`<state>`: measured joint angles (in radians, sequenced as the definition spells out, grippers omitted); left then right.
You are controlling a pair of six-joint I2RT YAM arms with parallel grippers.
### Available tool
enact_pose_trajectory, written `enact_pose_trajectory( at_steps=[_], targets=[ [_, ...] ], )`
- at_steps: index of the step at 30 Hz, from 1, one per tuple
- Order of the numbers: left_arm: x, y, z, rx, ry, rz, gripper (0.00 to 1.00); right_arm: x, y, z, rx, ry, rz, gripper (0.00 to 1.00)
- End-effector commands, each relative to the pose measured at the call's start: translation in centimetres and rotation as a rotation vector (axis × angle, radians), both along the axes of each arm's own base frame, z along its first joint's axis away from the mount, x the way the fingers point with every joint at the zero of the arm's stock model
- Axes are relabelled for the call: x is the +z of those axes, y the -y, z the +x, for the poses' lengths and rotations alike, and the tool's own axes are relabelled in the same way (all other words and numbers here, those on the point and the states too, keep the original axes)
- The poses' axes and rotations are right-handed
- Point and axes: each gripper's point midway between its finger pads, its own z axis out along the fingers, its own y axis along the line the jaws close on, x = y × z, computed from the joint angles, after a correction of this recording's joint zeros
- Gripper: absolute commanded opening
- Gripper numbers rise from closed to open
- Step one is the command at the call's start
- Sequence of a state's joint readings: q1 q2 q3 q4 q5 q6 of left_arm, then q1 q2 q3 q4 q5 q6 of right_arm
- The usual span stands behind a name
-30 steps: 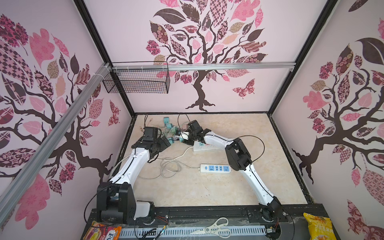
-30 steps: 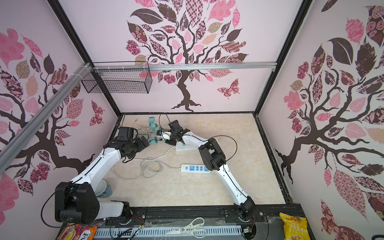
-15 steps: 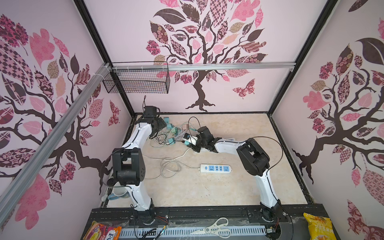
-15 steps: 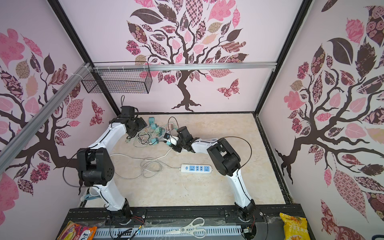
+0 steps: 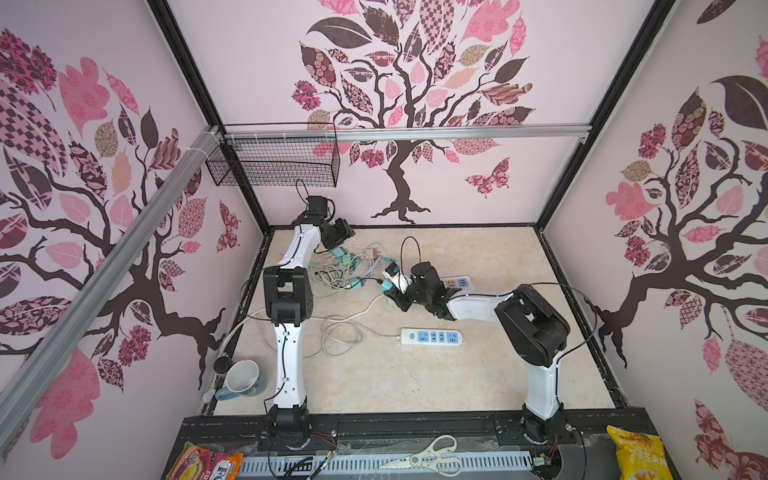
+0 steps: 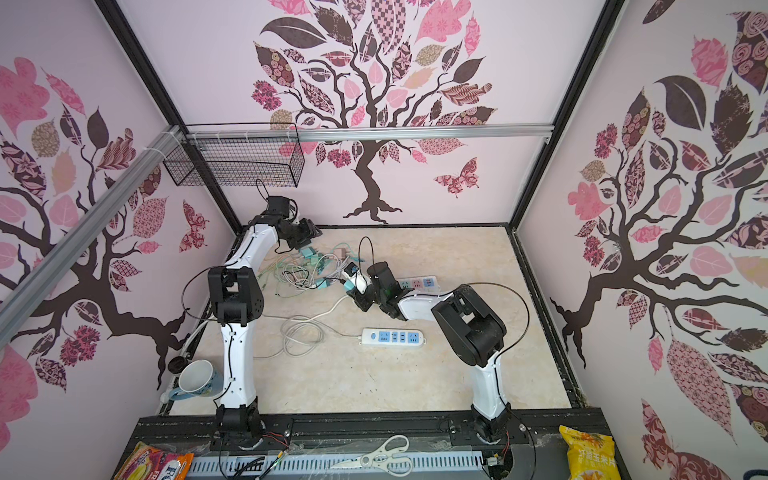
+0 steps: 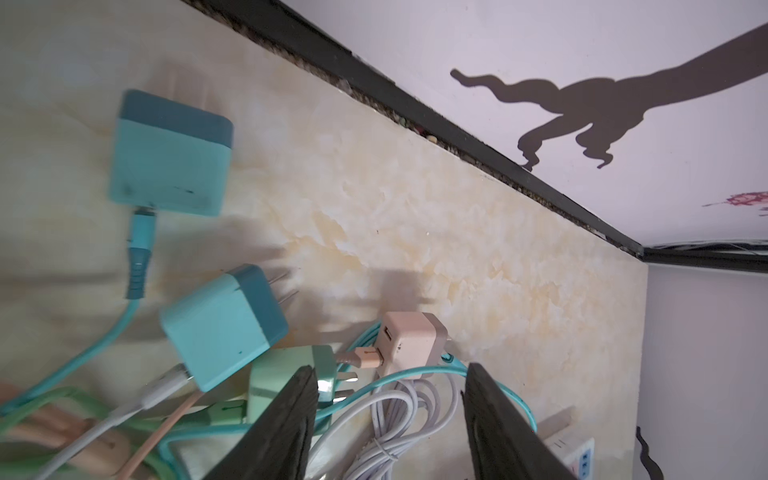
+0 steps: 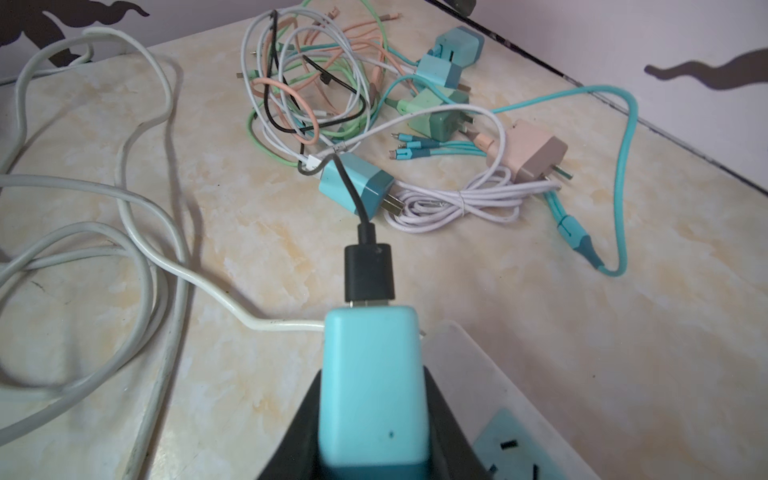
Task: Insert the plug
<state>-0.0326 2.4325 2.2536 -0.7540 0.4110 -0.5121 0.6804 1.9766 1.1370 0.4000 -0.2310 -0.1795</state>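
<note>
Charger (image 8: 370,365) sits pinched in my right gripper (image 8: 372,428), black cable (image 8: 368,270) running off its front end. Just beneath lies the power strip (image 8: 478,374), sockets up. The charger's back end is hidden by my jaws, so I judge its long axis must tip down toward a socket (image 8: 511,449). Farther off, my left gripper (image 7: 390,399) hangs spread and empty over spare chargers (image 7: 409,345). The right arm is nearer.

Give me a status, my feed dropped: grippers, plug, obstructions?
Left gripper open at charger pile. Right gripper shut on teal charger, at end of power strip, prongs hidden. Black cable trails from it; visible socket unblocked.
</note>
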Motion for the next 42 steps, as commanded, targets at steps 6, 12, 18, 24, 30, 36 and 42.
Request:
enact_pose_trajectory(
  at_steps=[6, 12, 18, 24, 30, 36, 42],
  targets=[
    [-6.1, -1.4, -2.8, 0.046, -0.141, 0.021, 0.56, 4.1, 0.8, -1.5, -0.092, -0.082, 0.150, 0.15],
    [-8.9, -5.5, -7.0, 0.136, -0.230, 0.048, 0.56, 3.4, 1.2, -3.9, -0.061, -0.124, 0.141, 0.15],
    [-9.4, -11.2, -12.4, 0.287, -0.283, 0.061, 0.56, 4.0, 1.0, -6.0, -0.016, -0.108, 0.134, 0.16],
    [-2.7, -10.6, -13.4, 0.274, -0.157, 0.051, 0.61, 5.8, 1.6, -6.2, -0.029, -0.084, 0.137, 0.16],
    [4.2, -6.1, -15.6, 0.236, -0.015, 0.150, 0.72, 7.8, 1.5, -6.3, -0.015, -0.053, 0.169, 0.17],
    [7.1, -2.4, -19.7, 0.130, 0.073, 0.184, 0.81, 7.9, 1.3, -6.7, -0.011, -0.084, 0.200, 0.17],
    [8.2, 1.7, -24.1, -0.063, 0.146, 0.057, 0.85, 9.1, 2.5, -7.2, 0.038, -0.094, 0.236, 0.18]
  ],
)
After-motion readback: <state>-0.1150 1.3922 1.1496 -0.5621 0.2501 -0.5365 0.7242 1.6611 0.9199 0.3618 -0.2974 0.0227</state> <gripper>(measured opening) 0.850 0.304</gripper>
